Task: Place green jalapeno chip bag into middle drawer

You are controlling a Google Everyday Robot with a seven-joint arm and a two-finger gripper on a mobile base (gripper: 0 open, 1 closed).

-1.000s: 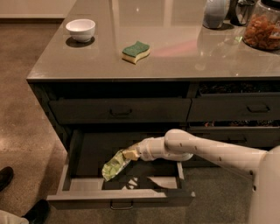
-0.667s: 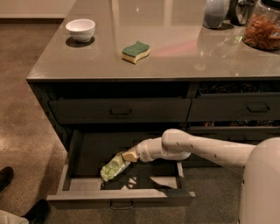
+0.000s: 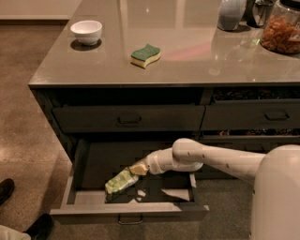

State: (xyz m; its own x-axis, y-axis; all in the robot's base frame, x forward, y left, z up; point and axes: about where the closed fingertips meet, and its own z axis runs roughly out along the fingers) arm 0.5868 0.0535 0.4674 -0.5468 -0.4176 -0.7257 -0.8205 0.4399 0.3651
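Observation:
The green jalapeno chip bag (image 3: 120, 182) is a small shiny yellow-green bag, lying tilted low inside the open middle drawer (image 3: 84, 206), left of centre. The drawer is pulled far out, with its small metal handle (image 3: 130, 219) at the front. My gripper (image 3: 137, 169) reaches in from the right on the white arm (image 3: 211, 161). It is inside the drawer box and opening at the bag's upper right end. The bag's lower end is at or near the drawer floor.
A closed drawer (image 3: 129, 119) sits just above the open one, and more drawers (image 3: 262, 115) are to the right. On the counter are a white bowl (image 3: 86, 32), a green-and-yellow sponge (image 3: 146, 55), a grey vessel (image 3: 232, 14) and a snack jar (image 3: 281, 30). A person's shoes (image 3: 37, 227) are at the lower left.
My gripper has moved slightly left and down inside the drawer, and the bag has come lower with it. The drawer has not moved.

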